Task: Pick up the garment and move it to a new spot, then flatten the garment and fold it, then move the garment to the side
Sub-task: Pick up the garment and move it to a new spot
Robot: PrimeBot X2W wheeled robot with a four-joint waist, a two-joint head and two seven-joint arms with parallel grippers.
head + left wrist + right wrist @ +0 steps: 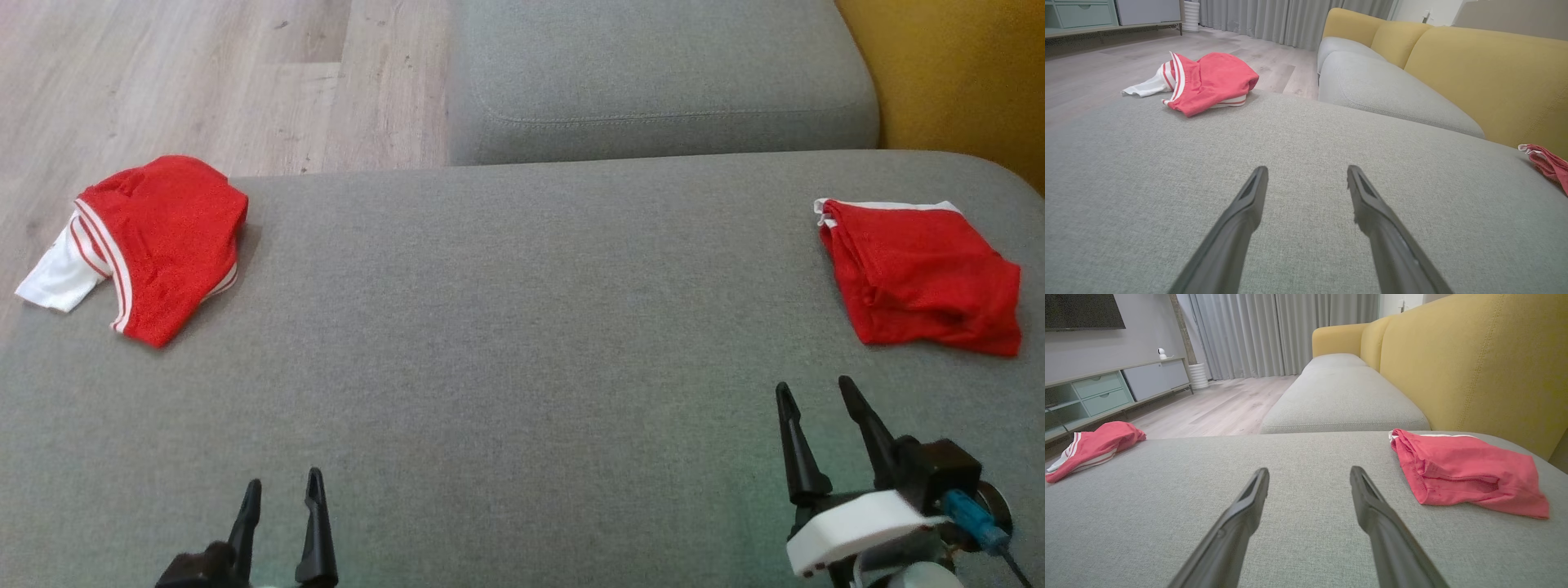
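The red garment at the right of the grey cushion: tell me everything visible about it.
The red garment is soft, knit-looking fabric folded into a rough rectangle of several layers, with white trim along its far edge. It lies flat, slightly rumpled, near the right end of the grey cushion, close to the yellow backrest. Only the cushion touches it; the open right hand is short of it, apart.

Grey cushion (522, 343) middle open; crumpled garment (163, 245) far left, folded garment (922, 278) far right.
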